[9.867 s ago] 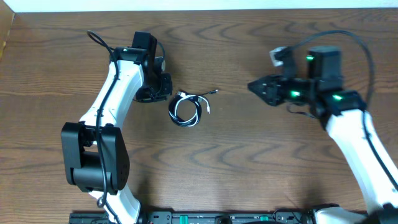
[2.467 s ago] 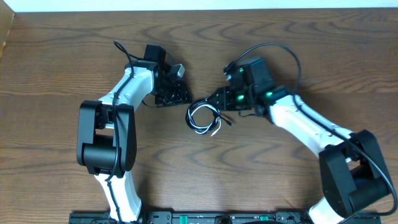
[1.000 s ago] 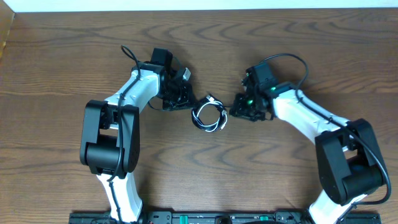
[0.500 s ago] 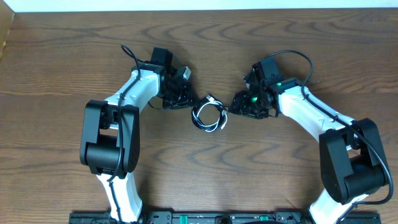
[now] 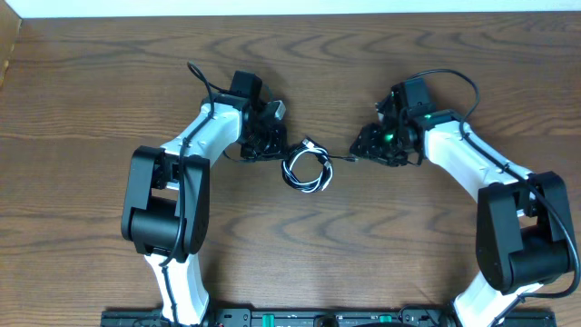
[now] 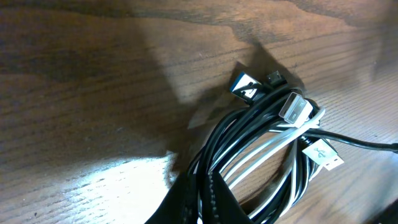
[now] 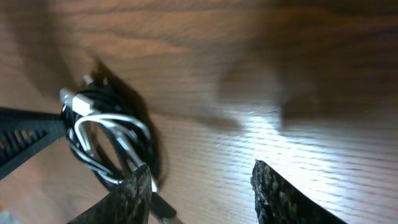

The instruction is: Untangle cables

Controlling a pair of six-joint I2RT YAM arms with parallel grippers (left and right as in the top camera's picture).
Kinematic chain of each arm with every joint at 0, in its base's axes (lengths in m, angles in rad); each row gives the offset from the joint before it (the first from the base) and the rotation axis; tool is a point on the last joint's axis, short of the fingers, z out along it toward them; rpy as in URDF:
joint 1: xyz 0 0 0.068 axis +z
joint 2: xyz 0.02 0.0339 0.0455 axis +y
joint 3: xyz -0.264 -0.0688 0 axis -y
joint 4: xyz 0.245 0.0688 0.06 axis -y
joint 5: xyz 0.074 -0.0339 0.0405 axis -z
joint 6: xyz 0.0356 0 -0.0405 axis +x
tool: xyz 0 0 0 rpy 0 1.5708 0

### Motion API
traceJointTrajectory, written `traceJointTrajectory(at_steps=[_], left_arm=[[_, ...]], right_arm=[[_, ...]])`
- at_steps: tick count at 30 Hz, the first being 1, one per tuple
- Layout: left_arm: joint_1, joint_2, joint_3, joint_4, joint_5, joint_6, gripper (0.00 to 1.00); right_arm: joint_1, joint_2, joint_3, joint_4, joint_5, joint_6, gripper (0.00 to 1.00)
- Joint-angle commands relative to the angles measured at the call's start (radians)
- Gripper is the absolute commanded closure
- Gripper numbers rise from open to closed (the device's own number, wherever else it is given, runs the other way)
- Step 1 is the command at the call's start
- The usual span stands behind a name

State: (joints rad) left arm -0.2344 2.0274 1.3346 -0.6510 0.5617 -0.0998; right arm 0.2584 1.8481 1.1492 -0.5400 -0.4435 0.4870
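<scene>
I take the cables (image 5: 306,169) as my reference. They lie as one small tangled coil on the counter (image 5: 408,254), near its middle, with both arms reaching in toward it.

The left gripper (image 5: 278,149) sits right at the coil's left edge. Its fingers are pressed together. In the left wrist view the gripper (image 6: 196,186) is a single dark wedge with black strands running right against it, but I cannot tell whether a strand is actually pinched.

The right gripper (image 5: 357,156) is just off the coil's right side. In its own camera the gripper (image 7: 200,168) stands spread, with bare wood between the fingers. One loose black strand (image 5: 339,157) leads from the coil toward it, and the cable end lies beside one finger, not clamped.

Close up, the black cable (image 6: 230,134) makes most of the loops, and the white cable (image 6: 261,146) is threaded through them. A silver-tipped plug (image 6: 295,107) rests on top of the coil, a white USB plug (image 6: 323,154) juts out beside it, and a small black plug (image 6: 245,87) pokes from the far rim.

Nothing else lies near the coil. Each arm's own thick wire (image 5: 445,82) loops well behind it. The counter is dark brown wood grain, and a pale strip (image 5: 272,7) runs along its far edge.
</scene>
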Motion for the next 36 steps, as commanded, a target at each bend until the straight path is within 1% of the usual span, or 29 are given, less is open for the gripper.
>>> traceJointTrajectory(at_steps=[1,4,10,15,18,20,21,22,24,26,30,32,36], left_arm=[[-0.001,0.013,-0.005,0.003,-0.031,0.013,0.92],[-0.001,0.013,-0.005,0.006,-0.029,0.013,0.93],[-0.001,0.013,-0.005,0.006,-0.011,0.018,0.93],[-0.001,0.013,-0.005,0.006,0.101,0.094,0.92],[-0.001,0.013,-0.005,0.006,0.129,0.107,0.92],[-0.001,0.013,-0.005,0.006,0.129,0.107,0.93],[-0.001,0.012,-0.005,0.006,0.133,0.107,0.93],[-0.001,0.013,-0.005,0.006,0.135,0.107,0.92],[-0.001,0.012,-0.005,0.006,0.135,0.107,0.93],[0.000,0.013,-0.005,0.006,0.135,0.107,0.92],[0.000,0.012,-0.005,0.006,0.134,0.107,0.92],[0.000,0.013,-0.005,0.006,0.134,0.107,0.92],[0.000,0.012,-0.005,0.010,0.134,0.107,0.93]], right_arm=[[0.045,0.005,0.015,-0.002,-0.038,-0.009,0.54],[0.077,0.005,0.015,-0.002,-0.029,-0.008,0.57],[0.130,0.006,0.014,0.015,0.051,0.032,0.63],[0.164,0.006,0.014,0.057,0.053,0.043,0.72],[0.190,0.006,0.014,0.065,0.075,0.043,0.83],[0.208,0.006,0.014,0.065,0.095,0.044,0.91],[0.220,0.006,0.014,0.065,0.112,0.044,0.97],[0.229,0.006,0.014,0.066,0.125,0.047,0.99],[0.240,0.006,0.014,0.066,0.148,0.058,0.98],[0.244,0.006,0.015,0.077,0.148,0.050,0.92],[0.228,-0.008,0.021,0.072,0.032,0.046,0.82],[0.204,-0.033,0.027,0.062,-0.037,0.027,0.79],[0.154,-0.092,0.030,0.002,-0.045,0.009,0.76]])
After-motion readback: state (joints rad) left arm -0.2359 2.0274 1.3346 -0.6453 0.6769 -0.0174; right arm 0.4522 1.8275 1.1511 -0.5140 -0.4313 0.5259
